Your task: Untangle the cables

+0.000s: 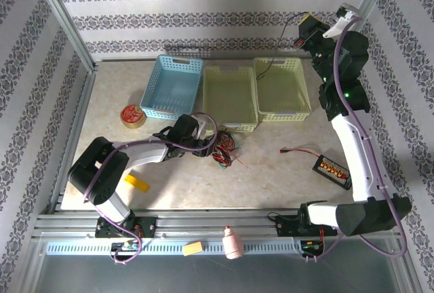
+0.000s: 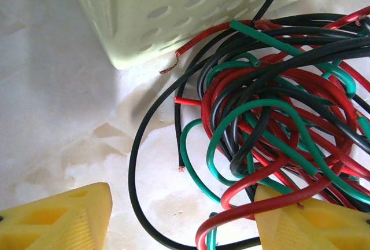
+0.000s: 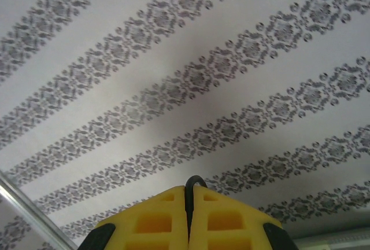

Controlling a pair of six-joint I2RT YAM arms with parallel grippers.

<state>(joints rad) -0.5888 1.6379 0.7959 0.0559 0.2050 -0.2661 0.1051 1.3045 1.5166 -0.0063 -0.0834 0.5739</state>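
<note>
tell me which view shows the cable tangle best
Left wrist: the cable tangle lies close, red, green and black strands distinct. Top external shows it small beside the left gripper. Right wrist shows one pinched dark wire.

Bright, even light; the cables (image 2: pixel 266 122) look sharp, with soft shadows on the tabletop (image 2: pixel 63 105).

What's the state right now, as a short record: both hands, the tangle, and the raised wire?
tangle: red, green and black cables, knotted, beside the middle basket
left hand: open, low at the tangle, fingers either side of some loops
right hand: shut on black cable, raised high at the far right
black cable: hangs from the right hand toward the right basket
</note>
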